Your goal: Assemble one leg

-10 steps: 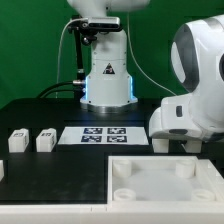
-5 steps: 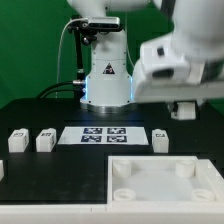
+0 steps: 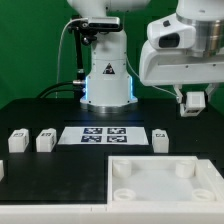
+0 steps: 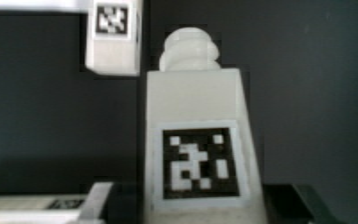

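Note:
In the wrist view a white leg (image 4: 194,130) with a black-and-white marker and a rounded peg end fills the picture. My gripper (image 4: 194,208) is shut on it, one dark finger on each side. In the exterior view the gripper (image 3: 195,101) hangs high at the right, well above the table, and the held leg shows between its fingers. Another leg (image 3: 160,138) stands on the table below it and also shows in the wrist view (image 4: 114,38). Two more legs (image 3: 18,141) (image 3: 45,141) stand at the exterior view's left.
The large white tray-like piece (image 3: 150,160) with round corner sockets lies at the front right. The marker board (image 3: 105,134) lies mid-table before the robot base (image 3: 107,80). A small white part (image 3: 2,170) shows at the left edge.
The arm has risen from low over the table at the right to high above it. That uncovered the leg standing next to the marker board.

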{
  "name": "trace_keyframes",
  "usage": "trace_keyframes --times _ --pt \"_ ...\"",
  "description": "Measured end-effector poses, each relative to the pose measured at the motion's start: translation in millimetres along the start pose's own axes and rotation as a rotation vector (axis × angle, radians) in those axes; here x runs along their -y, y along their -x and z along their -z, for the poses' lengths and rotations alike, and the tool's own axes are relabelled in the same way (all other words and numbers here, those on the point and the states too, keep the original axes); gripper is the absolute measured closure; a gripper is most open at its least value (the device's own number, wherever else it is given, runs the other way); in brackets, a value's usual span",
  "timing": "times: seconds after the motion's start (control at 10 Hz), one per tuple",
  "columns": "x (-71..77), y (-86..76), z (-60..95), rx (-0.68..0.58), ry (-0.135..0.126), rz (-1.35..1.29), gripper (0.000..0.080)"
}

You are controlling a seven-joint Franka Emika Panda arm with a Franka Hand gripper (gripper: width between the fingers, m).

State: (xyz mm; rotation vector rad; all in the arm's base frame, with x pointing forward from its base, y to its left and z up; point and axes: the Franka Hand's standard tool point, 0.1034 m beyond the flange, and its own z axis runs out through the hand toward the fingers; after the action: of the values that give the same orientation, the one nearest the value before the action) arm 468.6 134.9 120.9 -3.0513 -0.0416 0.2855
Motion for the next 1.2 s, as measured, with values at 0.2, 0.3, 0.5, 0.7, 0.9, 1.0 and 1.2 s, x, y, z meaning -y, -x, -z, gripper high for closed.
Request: trace_keyframes --times 0.2,0.3,0.5,0.7,0.9,1.0,1.2 --pt "-27.9 -46.4 44.5 -0.142 -0.014 0.025 0.0508" --pt "-27.8 -62.5 60.8 -0.231 -0.018 0.024 0.0508" --pt "-27.3 -68.9 91.4 -0.384 -0.033 0.007 0.0508" --pt "-28.4 -69.1 91.7 -0.596 -0.03 0.013 0.0508" --pt "-28.9 -68.8 91.6 -0.709 -0.029 0.019 0.0508" --pt "-31.3 -69.0 85.9 -0.703 -0.025 0.022 0.0508" --pt "-44.4 -97.2 82.0 -0.731 -0.002 0.048 0.0508"
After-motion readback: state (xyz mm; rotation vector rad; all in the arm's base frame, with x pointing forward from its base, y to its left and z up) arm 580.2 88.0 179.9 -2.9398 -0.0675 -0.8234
